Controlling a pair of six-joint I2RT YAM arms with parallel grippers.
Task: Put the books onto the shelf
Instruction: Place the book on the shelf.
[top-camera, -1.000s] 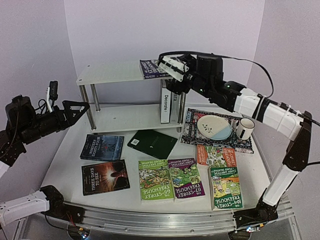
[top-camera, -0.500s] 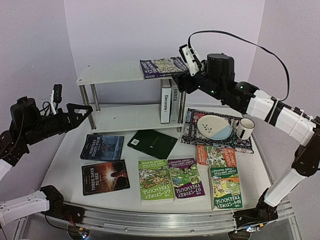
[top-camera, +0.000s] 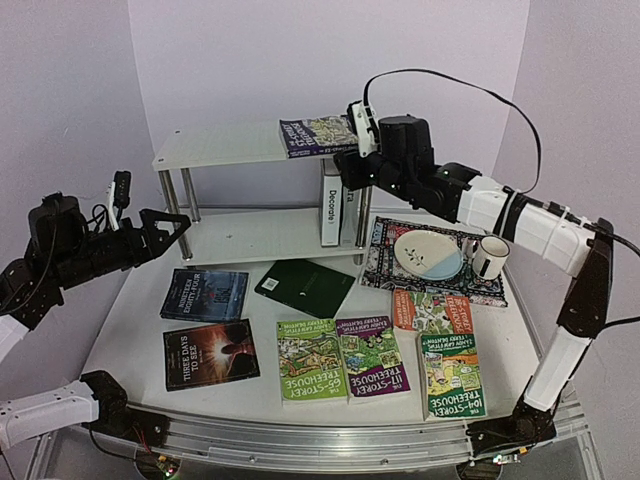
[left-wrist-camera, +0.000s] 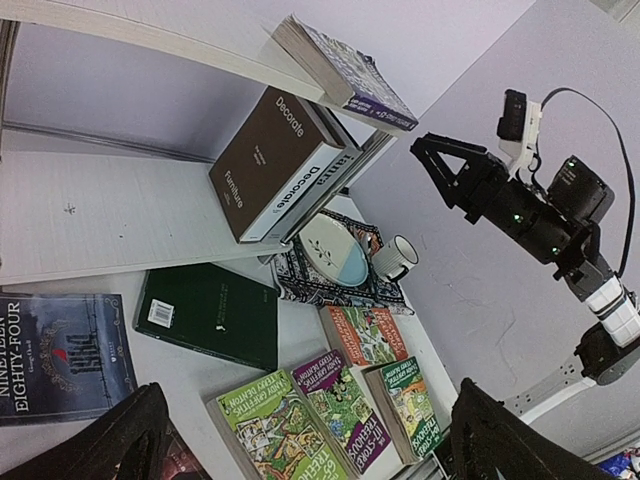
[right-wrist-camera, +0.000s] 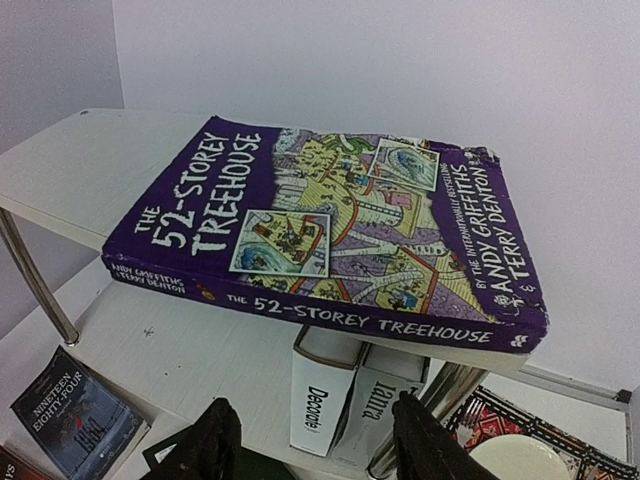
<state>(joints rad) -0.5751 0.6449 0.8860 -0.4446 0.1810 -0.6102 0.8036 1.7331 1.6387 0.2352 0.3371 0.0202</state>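
52-Storey Treehouse book (right-wrist-camera: 330, 235), overhanging shelf (right-wrist-camera: 80, 150) edge ahead of your right gripper (right-wrist-camera: 315, 403) (jaws parted, empty): a nudge could topple it.

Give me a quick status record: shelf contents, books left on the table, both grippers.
top shelf: 52-Storey Treehouse, flat, at the right end
lower shelf: Decorate and ianra, upright, side by side
table: seven books lying flat
right gripper: open, empty, facing the 52-Storey Treehouse
left gripper: open, empty, left of the shelf
mat: plate and mug on it
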